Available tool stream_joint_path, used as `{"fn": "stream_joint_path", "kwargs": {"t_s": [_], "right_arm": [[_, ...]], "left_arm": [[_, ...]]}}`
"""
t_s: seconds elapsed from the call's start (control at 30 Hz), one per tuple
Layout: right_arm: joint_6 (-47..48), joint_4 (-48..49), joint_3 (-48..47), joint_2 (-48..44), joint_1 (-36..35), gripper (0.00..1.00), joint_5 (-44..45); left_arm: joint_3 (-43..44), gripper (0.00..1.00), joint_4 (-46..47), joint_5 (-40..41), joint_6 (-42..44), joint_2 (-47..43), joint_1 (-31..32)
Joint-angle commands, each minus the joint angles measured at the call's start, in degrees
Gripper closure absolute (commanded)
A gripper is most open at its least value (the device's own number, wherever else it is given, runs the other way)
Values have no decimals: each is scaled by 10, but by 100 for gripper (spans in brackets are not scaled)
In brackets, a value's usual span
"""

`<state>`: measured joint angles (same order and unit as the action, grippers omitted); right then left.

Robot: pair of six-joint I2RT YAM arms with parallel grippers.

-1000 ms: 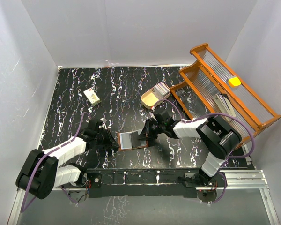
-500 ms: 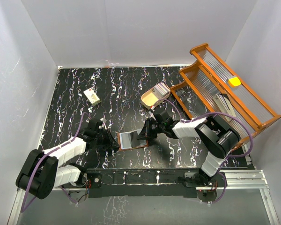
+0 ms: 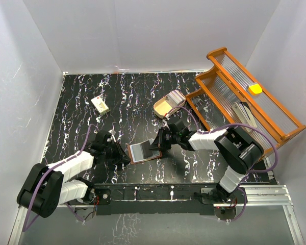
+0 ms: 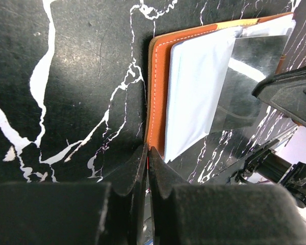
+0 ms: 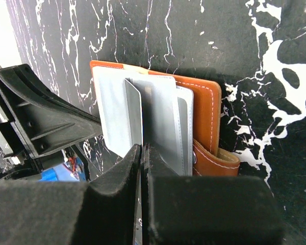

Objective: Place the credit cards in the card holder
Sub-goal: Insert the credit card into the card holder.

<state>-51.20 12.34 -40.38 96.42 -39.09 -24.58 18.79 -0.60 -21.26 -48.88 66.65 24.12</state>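
Observation:
The brown card holder [image 3: 143, 152] lies open on the black marbled table, its grey-blue lining up. My left gripper [image 3: 123, 156] is shut on its left leather edge [image 4: 157, 102]. My right gripper [image 3: 161, 145] is shut on one grey credit card [image 5: 134, 109], held on edge over the lining pockets [image 5: 168, 122]. The card's far end rests against the lining. The snap tab [image 5: 214, 161] sticks out at the holder's near right. More cards [image 3: 177, 95] stand stacked in the beige tray.
The beige oval tray [image 3: 164, 107] sits just behind the right gripper. A small cream block [image 3: 100, 104] lies at the back left. An orange slatted rack [image 3: 245, 97] with a yellow object [image 3: 254, 88] fills the right side. White walls enclose the table.
The card holder has turned slightly. The right gripper with the card has shifted only slightly over the lining.

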Motion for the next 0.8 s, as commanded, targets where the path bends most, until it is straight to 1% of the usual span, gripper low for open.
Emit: {"fn": "stream_joint_path", "kwargs": {"t_s": [0.0, 0.2, 0.4, 0.43, 0.53, 0.6, 0.77], "right_arm": [[-4, 31, 8, -18, 3, 100, 25], [-3, 35, 7, -7, -3, 100, 11], [20, -7, -15, 4, -7, 97, 12], [20, -16, -18, 5, -8, 96, 15], [47, -42, -26, 0, -8, 88, 26], [55, -57, -30, -11, -8, 85, 40], [90, -96, -57, -9, -8, 81, 47]], "left_arm": [[-21, 95, -4, -11, -9, -3, 1], [-18, 95, 1, -12, -10, 2, 1], [-14, 95, 0, -11, -4, 7, 1], [-10, 95, -3, -9, -1, 8, 1], [-5, 95, -6, 1, 7, 11, 1], [-5, 95, -10, 12, 14, 17, 1], [9, 94, -21, 17, 26, 29, 1]]}}
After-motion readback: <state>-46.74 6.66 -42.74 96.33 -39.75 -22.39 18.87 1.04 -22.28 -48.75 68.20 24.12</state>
